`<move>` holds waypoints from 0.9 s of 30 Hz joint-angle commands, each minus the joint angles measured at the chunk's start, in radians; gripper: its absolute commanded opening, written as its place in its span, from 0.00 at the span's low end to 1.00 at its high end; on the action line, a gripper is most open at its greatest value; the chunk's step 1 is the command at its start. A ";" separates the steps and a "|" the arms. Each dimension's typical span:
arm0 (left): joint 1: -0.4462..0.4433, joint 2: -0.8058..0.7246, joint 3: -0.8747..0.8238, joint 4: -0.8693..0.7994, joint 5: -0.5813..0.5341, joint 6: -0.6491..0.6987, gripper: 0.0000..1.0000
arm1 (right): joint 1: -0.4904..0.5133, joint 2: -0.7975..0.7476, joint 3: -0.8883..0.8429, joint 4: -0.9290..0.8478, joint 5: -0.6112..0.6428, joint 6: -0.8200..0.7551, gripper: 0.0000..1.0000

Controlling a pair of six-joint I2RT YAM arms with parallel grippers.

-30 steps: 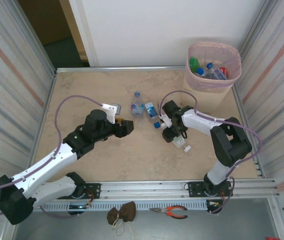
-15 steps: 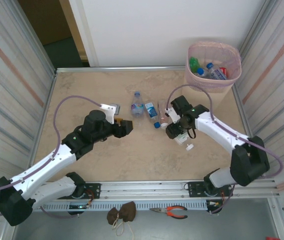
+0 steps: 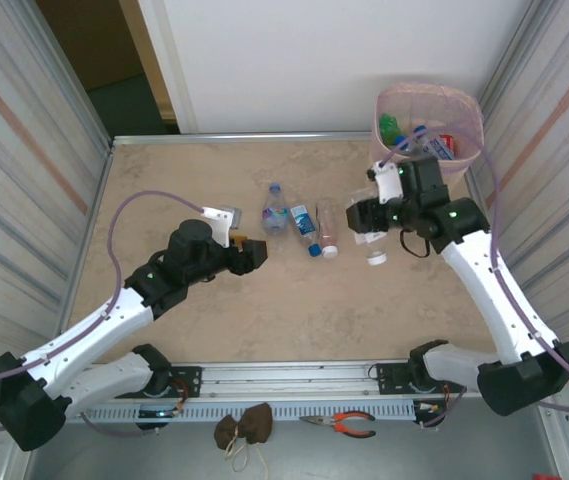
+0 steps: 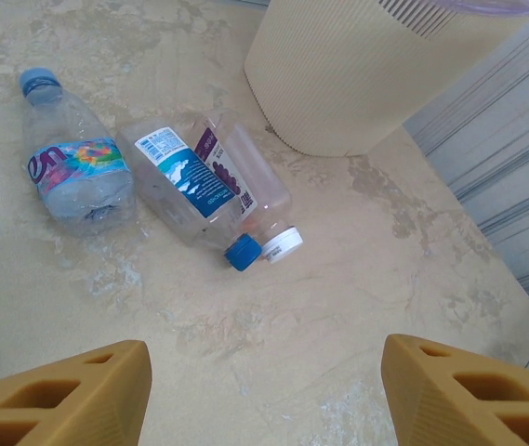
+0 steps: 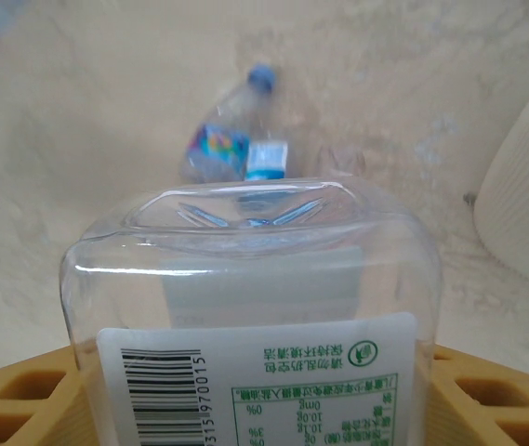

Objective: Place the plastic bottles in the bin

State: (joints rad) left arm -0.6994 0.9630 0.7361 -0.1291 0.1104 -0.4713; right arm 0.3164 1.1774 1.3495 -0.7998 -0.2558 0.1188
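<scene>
Three plastic bottles lie side by side mid-table: a blue-capped one with a colourful label (image 3: 275, 209) (image 4: 73, 172), one with a blue label (image 3: 305, 228) (image 4: 190, 186), and a white-capped one (image 3: 327, 232) (image 4: 262, 186). My left gripper (image 3: 250, 253) (image 4: 264, 400) hovers open just before them, nothing between its fingers. My right gripper (image 3: 366, 222) (image 5: 255, 409) is shut on a clear white-labelled bottle (image 3: 374, 245) (image 5: 255, 307), held in the air with its white cap down, between the lying bottles and the bin (image 3: 464, 165) (image 4: 338, 84). The pink bin at the back right holds several bottles.
Corrugated walls (image 3: 554, 200) close in both sides, and the bin stands close to the right one. A metal rail (image 3: 294, 375) runs along the near edge. Orange pliers (image 3: 340, 424) and a brown cloth lump (image 3: 244, 428) lie below it.
My right arm has lifted the clear bottle off the table, almost straight up. The left arm has stayed put.
</scene>
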 commanded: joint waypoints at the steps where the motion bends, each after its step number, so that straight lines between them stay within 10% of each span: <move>1: 0.009 -0.004 -0.004 0.023 0.008 0.015 0.67 | -0.056 -0.016 0.053 0.126 -0.121 0.134 0.56; 20: 0.009 -0.039 -0.025 0.013 -0.010 0.008 0.67 | -0.389 0.321 0.211 0.819 -0.037 1.061 0.35; 27: 0.014 -0.043 -0.031 0.009 -0.020 0.012 0.68 | -0.419 0.448 0.358 0.614 0.219 1.281 0.43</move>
State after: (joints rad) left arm -0.6991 0.9417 0.7174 -0.1272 0.1028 -0.4690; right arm -0.0994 1.6146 1.6306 -0.1356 -0.1799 1.2510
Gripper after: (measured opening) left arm 0.678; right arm 0.643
